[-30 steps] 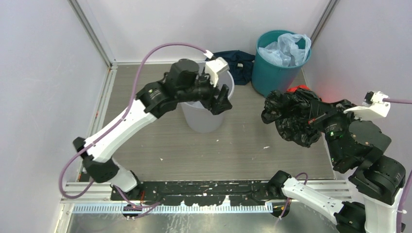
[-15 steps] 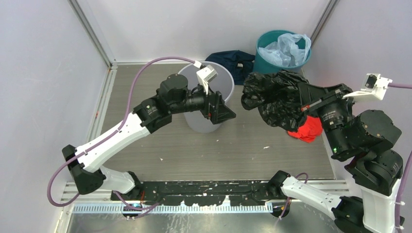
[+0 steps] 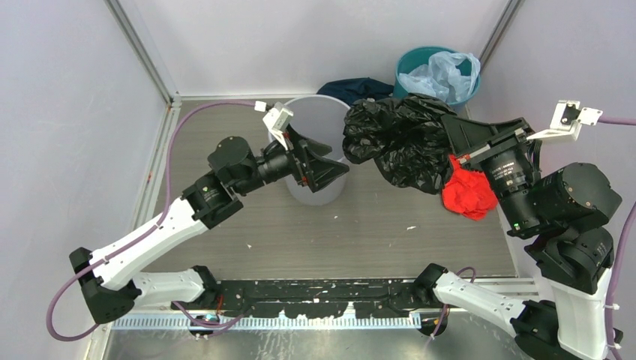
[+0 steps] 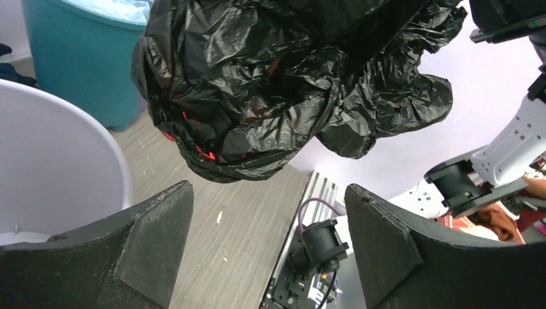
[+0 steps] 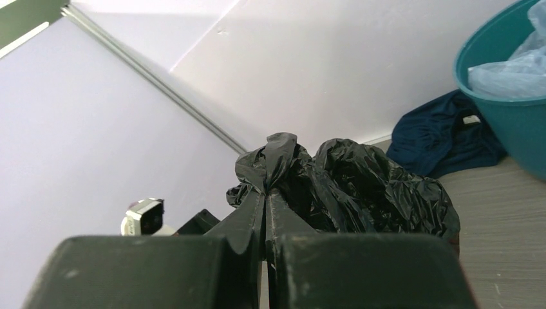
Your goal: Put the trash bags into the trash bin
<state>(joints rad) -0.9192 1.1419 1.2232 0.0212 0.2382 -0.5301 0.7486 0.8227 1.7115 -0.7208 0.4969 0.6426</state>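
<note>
The black trash bag [image 3: 401,142] hangs crumpled in the air, pinched in my right gripper [image 3: 450,139], which is shut on its upper fold. In the right wrist view the bag [image 5: 360,187] bunches past the closed fingertips. The light grey trash bin [image 3: 319,154] stands upright left of the bag, its rim close to the bag's left end. My left gripper [image 3: 330,161] is open and empty over the bin's right rim. In the left wrist view the bag [image 4: 283,84] hangs above and beyond the spread jaws, with the bin wall [image 4: 58,174] at left.
A teal bin [image 3: 427,71] with a pale blue plastic bag [image 3: 446,75] stands at the back right. A dark blue cloth [image 3: 360,90] lies behind the grey bin. A red cloth bundle [image 3: 469,191] lies on the floor by the right arm.
My right gripper has carried the black bag up and left, toward the grey bin, uncovering the red bundle. My left arm has risen slightly, its gripper now at the bin's right rim.
</note>
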